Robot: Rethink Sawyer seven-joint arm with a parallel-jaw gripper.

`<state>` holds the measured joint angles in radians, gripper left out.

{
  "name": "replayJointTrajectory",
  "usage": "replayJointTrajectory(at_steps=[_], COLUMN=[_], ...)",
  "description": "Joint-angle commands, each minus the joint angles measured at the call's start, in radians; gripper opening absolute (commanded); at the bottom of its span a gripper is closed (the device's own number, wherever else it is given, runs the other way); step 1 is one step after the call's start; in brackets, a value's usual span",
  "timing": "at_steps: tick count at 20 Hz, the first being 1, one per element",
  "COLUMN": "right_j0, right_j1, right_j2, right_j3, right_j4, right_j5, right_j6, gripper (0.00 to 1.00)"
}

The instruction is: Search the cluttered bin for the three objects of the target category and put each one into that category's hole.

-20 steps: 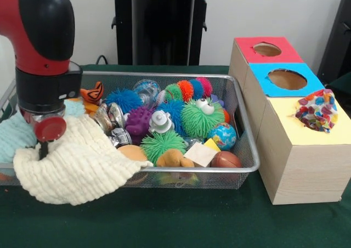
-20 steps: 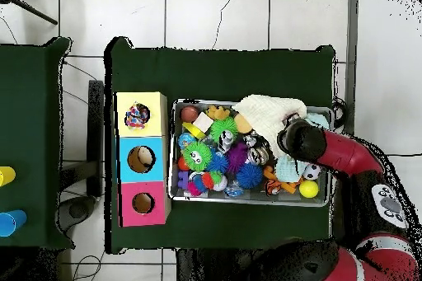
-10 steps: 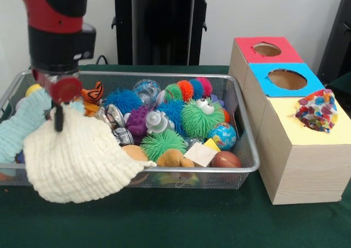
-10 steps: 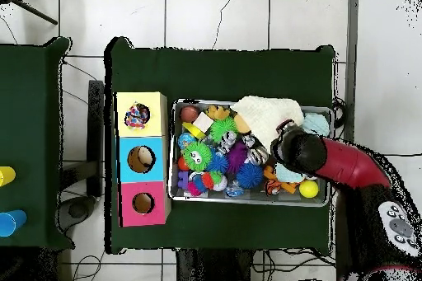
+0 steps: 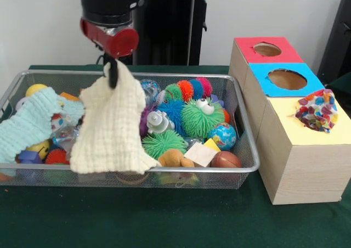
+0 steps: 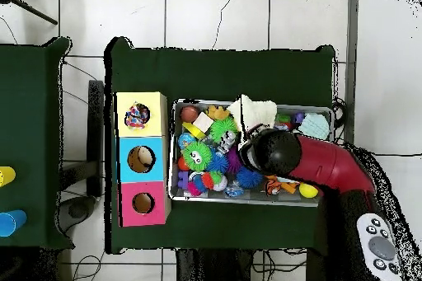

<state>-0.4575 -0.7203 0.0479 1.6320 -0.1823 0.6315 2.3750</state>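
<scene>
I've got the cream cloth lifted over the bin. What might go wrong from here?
1. The tool pinches the cream cloth only at its top corner, so it may slip free in transit.
2. The cloth's lower edge hangs at the height of the wire bin's front rim and could snag on the mesh or drag toys out.
3. The yellow hole already has a multicoloured cloth bulging out of it, so a bulky cloth may jam there.
</scene>
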Motion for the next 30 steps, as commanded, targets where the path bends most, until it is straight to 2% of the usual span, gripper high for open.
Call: replayJointTrajectory(at_steps=[1,9,14,17,18,22,24,27,29,30], right_j0=[-0.027,0.021,0.029,0.045,0.049,0.042,0.042,0.062,0.088,0.095], right_j1=[0.03,0.096,0.099,0.113,0.117,0.113,0.089,0.051,0.0,-0.036], right_j2=[0.098,0.073,0.083,0.059,0.051,0.053,0.039,0.018,-0.022,-0.042], right_j3=[0.18,0.224,0.244,0.223,0.214,0.224,0.221,0.245,0.232,0.204], right_j4=[0.113,0.169,0.209,0.187,0.177,0.168,0.152,0.162,0.148,0.139], right_j5=[0.039,-0.096,-0.102,-0.098,-0.096,-0.146,-0.139,-0.14,-0.093,-0.037], right_j6=[0.054,0.128,0.129,0.104,0.09,0.087,0.071,0.102,0.106,0.092], gripper=[0.0,0.0,0.0,0.0,1.0,1.0,1.0,1.0,1.0,1.0])
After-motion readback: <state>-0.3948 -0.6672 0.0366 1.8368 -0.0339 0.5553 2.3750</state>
